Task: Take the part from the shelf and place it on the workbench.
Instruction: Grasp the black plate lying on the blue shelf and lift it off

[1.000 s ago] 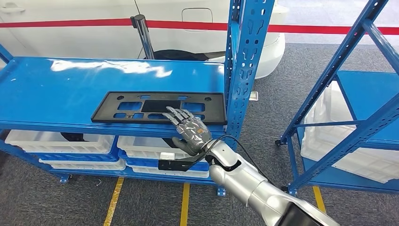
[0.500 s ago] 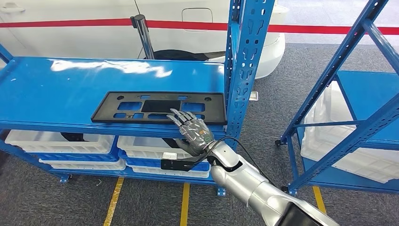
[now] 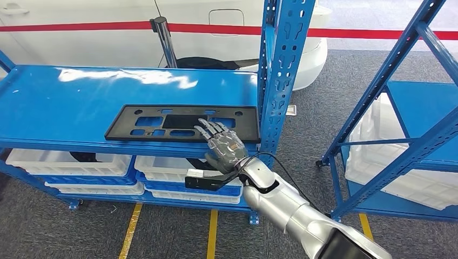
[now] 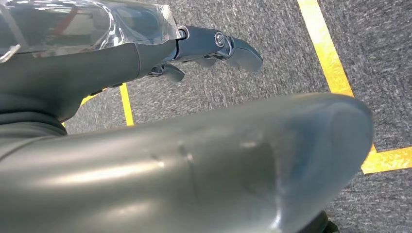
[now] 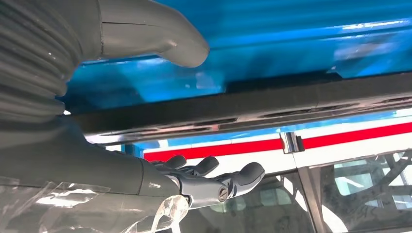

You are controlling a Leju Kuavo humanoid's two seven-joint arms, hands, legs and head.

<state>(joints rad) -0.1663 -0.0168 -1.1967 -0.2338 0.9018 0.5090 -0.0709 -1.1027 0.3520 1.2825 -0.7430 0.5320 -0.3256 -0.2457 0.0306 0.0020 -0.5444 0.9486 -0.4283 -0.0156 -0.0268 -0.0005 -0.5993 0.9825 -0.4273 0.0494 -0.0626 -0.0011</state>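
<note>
A blue metal shelf [image 3: 65, 102] stands on grey carpet [image 3: 308, 108] marked with yellow lines [image 3: 129, 232]. On its top board lies a flat black part [image 3: 162, 123] with cut-out openings, set near the front edge and close to the blue upright post [image 3: 278, 70]. On the lower level sit white bins [image 3: 65, 162] side by side. A second blue shelf [image 3: 421, 113] stands well apart to the right, holding white bins [image 3: 399, 178] too.

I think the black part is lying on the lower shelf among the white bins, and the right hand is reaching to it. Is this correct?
Not quite. The head view shows the black part lying on the top shelf, above the white bins. The right hand is indeed reaching to it.
</note>
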